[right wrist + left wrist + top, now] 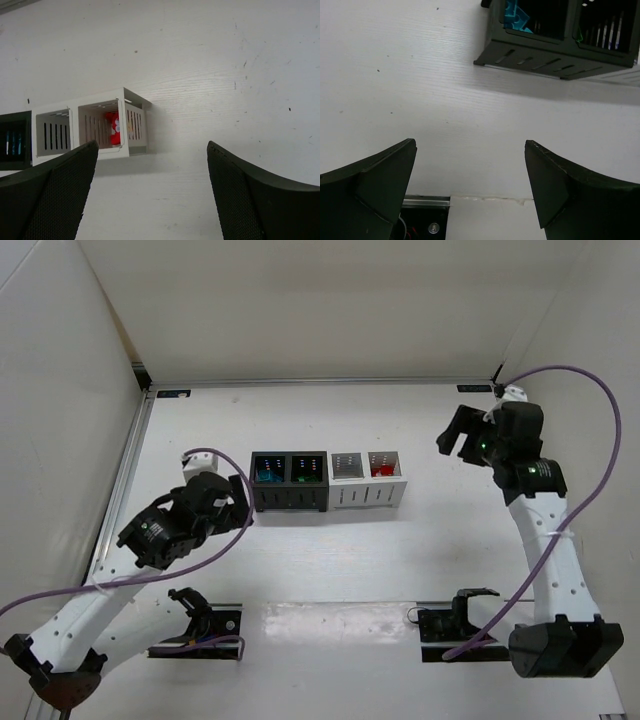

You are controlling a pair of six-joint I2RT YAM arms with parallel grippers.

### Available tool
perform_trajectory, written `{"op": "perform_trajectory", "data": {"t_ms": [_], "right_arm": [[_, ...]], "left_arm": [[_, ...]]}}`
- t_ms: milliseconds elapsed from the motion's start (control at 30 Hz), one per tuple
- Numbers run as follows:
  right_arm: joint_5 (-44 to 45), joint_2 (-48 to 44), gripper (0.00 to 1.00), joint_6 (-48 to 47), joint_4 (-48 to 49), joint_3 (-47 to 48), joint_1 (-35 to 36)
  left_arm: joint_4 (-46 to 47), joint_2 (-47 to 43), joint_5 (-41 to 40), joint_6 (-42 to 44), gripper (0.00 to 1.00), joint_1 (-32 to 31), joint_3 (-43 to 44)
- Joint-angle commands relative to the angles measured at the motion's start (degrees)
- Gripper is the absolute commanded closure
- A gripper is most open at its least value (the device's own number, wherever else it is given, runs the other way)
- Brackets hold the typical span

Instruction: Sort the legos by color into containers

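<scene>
Your left end effector (470, 146) and right end effector (152, 146) are spread, empty — legos (114, 129) look sorted in containers (290, 502); check for strays.

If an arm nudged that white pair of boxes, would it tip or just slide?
Probably slide: the white boxes look low, wide and flat-bottomed on the smooth table. Likely light too, since the walls are thin and slotted.

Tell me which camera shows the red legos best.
Right wrist: the red legos show large and close inside the end white bin. Top external shows only a small red patch there; left wrist shows just the black bins.
</scene>
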Motion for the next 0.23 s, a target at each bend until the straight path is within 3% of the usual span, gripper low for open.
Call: {"op": "perform_trajectory", "data": {"t_ms": [0, 200], "right_arm": [[-2.9, -2.47, 0.1, 1.9, -0.89, -1.71, -1.13], [1.93, -3.0, 0.1, 1.46, -1.42, -1.63, 1.14]], "left_arm": [[-2.38, -0.71, 0.98, -0.32, 0.0, 3.7, 2.45], [-2.91, -1.32, 3.8, 0.56, 0.0, 9.23, 2.63]]}}
